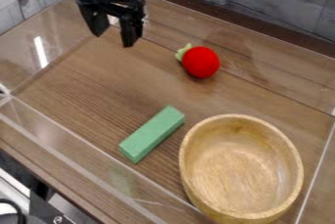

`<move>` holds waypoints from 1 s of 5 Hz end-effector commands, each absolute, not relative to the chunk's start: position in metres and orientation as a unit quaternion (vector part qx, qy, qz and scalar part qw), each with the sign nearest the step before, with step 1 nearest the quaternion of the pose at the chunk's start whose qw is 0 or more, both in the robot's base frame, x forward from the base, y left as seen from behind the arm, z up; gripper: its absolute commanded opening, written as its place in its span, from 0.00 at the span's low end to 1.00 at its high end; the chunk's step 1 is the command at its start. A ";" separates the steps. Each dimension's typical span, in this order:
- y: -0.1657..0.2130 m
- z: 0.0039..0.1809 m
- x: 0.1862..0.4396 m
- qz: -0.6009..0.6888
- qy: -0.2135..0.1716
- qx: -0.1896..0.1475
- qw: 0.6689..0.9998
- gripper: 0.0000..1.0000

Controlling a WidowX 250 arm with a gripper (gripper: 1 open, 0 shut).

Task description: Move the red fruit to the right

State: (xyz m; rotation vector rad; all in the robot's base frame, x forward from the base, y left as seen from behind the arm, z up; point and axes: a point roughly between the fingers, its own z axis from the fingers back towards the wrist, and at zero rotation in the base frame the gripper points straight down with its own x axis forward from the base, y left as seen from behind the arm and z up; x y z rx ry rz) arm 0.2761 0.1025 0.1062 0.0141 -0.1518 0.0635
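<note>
While the gripper (113, 30) hangs spread and empty well to its left, the red fruit (199, 63) lies ungrasped, the move not begun.

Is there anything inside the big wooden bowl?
No. The wooden bowl looks empty: its bare wooden bottom shows. Only a strip of the inside just under the near rim is hidden. The red fruit sits outside it on the table, and so does the green block.
</note>
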 end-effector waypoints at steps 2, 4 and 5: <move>0.114 0.077 0.298 -0.036 -0.110 0.018 0.993 1.00; 0.127 0.091 0.299 -0.021 -0.114 0.015 0.993 1.00; 0.120 0.084 0.308 0.014 -0.115 0.020 0.993 1.00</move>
